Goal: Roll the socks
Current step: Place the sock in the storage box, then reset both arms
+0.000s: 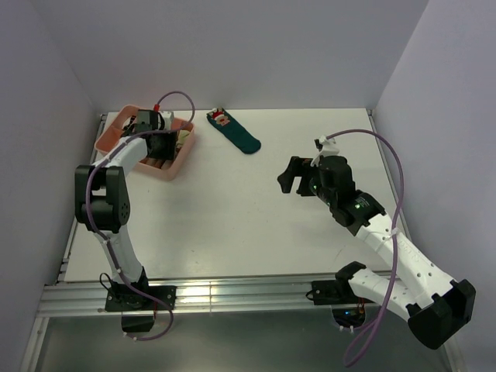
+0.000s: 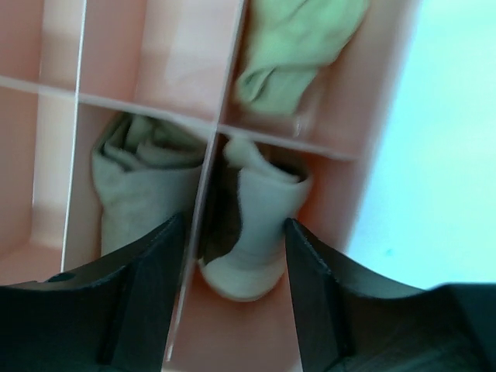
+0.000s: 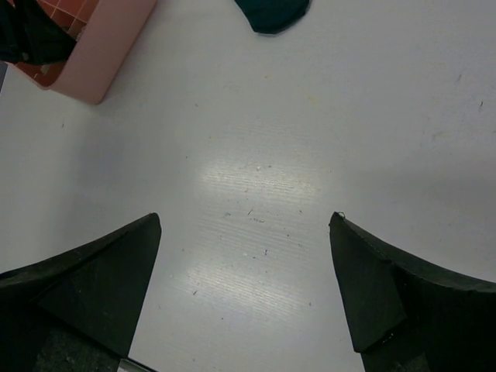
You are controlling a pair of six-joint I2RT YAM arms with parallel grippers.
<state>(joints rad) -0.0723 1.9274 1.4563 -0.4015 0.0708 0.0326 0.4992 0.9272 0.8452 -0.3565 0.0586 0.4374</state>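
My left gripper (image 1: 157,142) is down inside the pink divided basket (image 1: 107,138). In the left wrist view its fingers (image 2: 234,232) stand open astride a thin divider. A rolled cream sock with a dark brown band (image 2: 260,225) sits between them in one compartment. A rolled plain tan-grey sock (image 2: 143,186) lies in the compartment to its left, next to the left finger. My right gripper (image 1: 291,177) is open and empty, hovering over bare table right of centre (image 3: 244,225).
A dark teal sock with a red-and-white figure (image 1: 235,132) lies flat on the table behind the middle; its toe shows in the right wrist view (image 3: 271,14). A light green sock (image 2: 294,46) fills another basket compartment. The basket corner (image 3: 101,54) is far left of the right gripper.
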